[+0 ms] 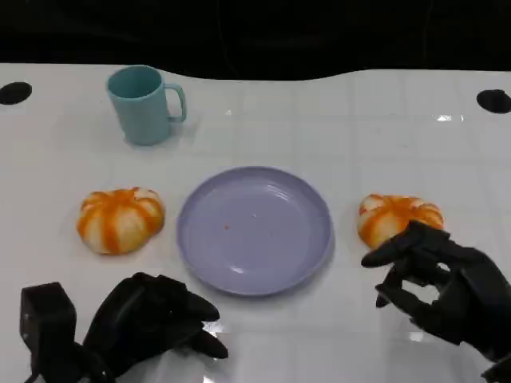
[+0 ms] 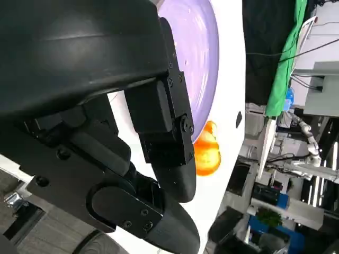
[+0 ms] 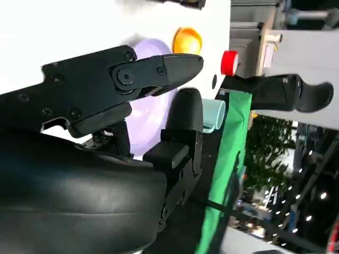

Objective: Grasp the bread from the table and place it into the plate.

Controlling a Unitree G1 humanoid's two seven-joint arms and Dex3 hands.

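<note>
My right hand (image 1: 447,287) hovers just beside the right bread (image 1: 397,219), its fingers (image 1: 391,251) spread apart and holding nothing, the tips near the roll's near edge but, as far as I can judge, not yet around it. My left hand (image 1: 156,319) hovers low over the white surface (image 1: 335,128) in front of the plate (image 1: 254,230), fingers loosely curled and holding nothing. A second bread (image 1: 120,219) lies on the plate's other side, and a teal mug (image 1: 144,104) stands well behind. The risk I see is in closing too soon: if my fingers meet only the front of the rounded, glossy roll, they could push it away across the slick surface instead of gripping it. Squeezing hard might dent a soft bun. The plate is shallow and light-looking, so carrying the bread in low could clip its rim and shove it toward my left hand.
</note>
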